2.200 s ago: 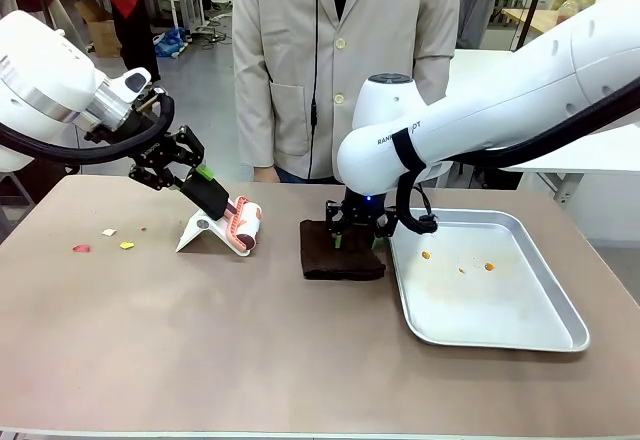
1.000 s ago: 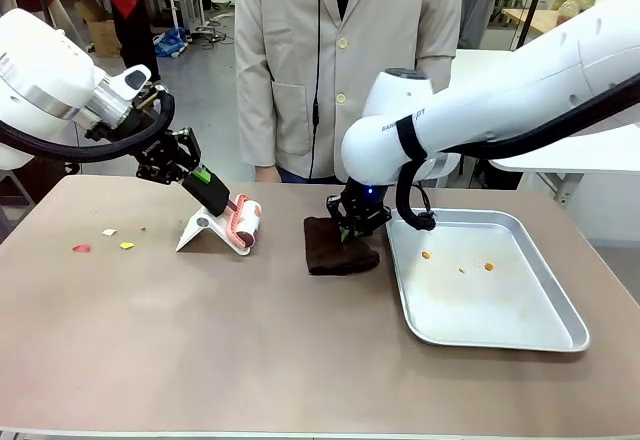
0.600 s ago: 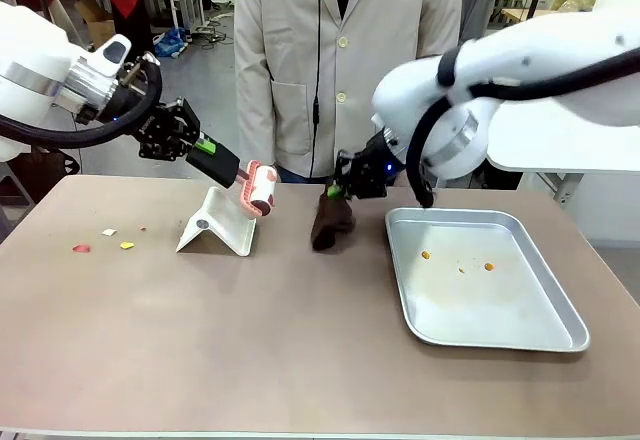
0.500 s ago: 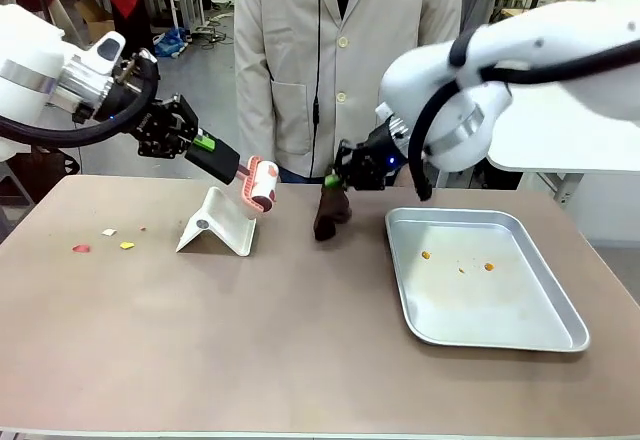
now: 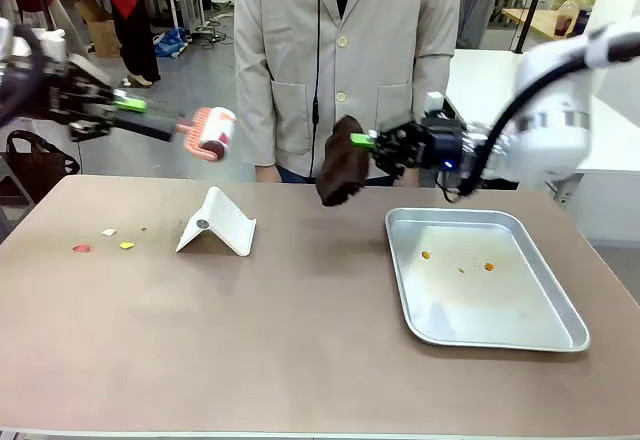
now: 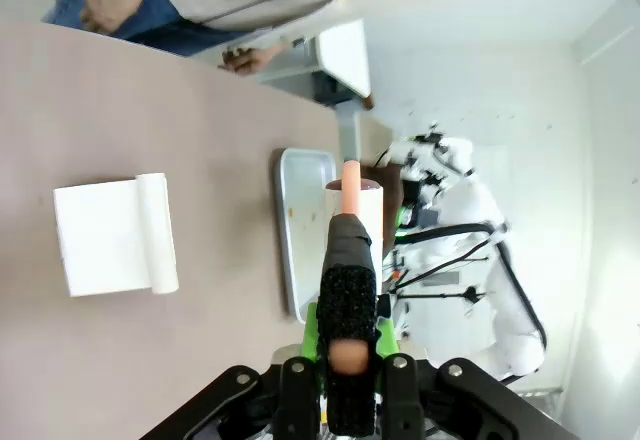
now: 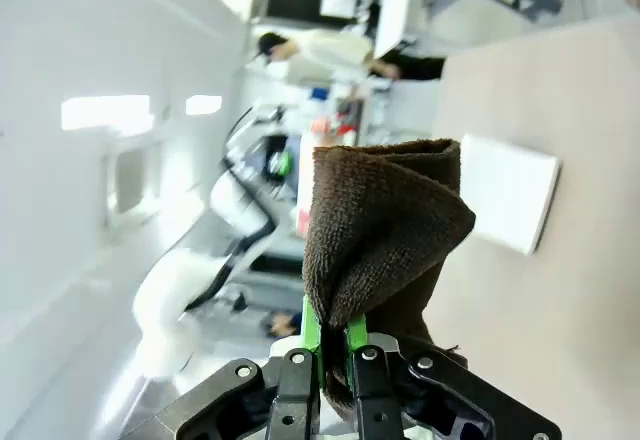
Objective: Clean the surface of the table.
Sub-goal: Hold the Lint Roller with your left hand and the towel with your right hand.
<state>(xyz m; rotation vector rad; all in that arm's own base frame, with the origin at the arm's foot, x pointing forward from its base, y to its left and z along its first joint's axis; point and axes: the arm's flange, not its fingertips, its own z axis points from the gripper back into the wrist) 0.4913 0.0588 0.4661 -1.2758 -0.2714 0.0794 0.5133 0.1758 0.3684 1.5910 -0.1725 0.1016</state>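
The brownish-taupe table (image 5: 250, 340) carries small red, white and yellow scraps (image 5: 81, 248) near its left edge. High above that left side, my left gripper (image 5: 128, 105) is shut on the black handle of a lint roller (image 5: 207, 130), whose pink head points right. In the left wrist view the left gripper (image 6: 347, 362) clamps that handle, with the lint roller (image 6: 350, 175) seen end on. My right gripper (image 5: 364, 141) is shut on a dark brown cloth (image 5: 342, 172), hanging in the air left of the tray. The cloth (image 7: 385, 230) droops folded over the right gripper (image 7: 333, 345).
A white folded stand (image 5: 218, 222) sits on the table left of centre. A shiny metal tray (image 5: 540, 330) with a few orange crumbs lies at the right. A person in a pale coat (image 5: 345, 60) stands at the far edge.
The left arm lifted the roller off the white stand and swung it up and left. The right arm picked the cloth up from the table and raised it, turning its gripper sideways.
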